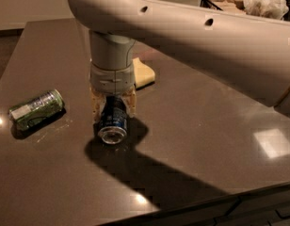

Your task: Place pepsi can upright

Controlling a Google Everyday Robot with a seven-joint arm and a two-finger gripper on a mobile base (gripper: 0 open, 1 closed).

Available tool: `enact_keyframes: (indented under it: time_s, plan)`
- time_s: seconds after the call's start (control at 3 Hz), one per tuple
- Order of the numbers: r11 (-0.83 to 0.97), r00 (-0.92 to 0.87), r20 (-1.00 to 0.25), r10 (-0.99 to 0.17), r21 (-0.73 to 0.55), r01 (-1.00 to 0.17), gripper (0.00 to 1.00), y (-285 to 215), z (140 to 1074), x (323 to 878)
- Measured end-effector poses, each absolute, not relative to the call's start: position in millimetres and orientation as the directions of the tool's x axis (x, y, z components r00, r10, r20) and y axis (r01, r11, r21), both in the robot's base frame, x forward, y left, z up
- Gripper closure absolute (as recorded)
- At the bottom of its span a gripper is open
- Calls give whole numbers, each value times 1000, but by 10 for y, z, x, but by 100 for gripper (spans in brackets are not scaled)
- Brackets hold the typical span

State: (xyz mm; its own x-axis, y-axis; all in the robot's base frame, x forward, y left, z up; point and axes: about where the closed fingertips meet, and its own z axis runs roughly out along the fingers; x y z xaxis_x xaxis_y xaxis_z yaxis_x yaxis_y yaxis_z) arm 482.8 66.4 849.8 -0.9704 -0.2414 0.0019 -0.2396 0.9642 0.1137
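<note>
The pepsi can is dark blue and lies on its side on the dark table, its silver end facing the camera. My gripper hangs straight down from the big pale arm, right over the can. Its two tan fingers stand on the left and right of the can and are closing toward its sides. The can's far end is hidden under the wrist.
A green can with a white label lies on its side to the left of the pepsi can. A pale yellow flat object lies behind the gripper. A box and crumpled white paper stand at the back right. The table's front edge runs along the bottom right.
</note>
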Motion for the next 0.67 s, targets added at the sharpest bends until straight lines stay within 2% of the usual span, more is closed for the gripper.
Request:
enact_keyframes:
  time_s: [0.33, 0.67]
  plan:
    - [926, -935, -65, -350, 125, -355, 73, 693, 8645, 4829]
    - [868, -876, -123, -466, 130, -479, 95, 721, 8832, 4848]
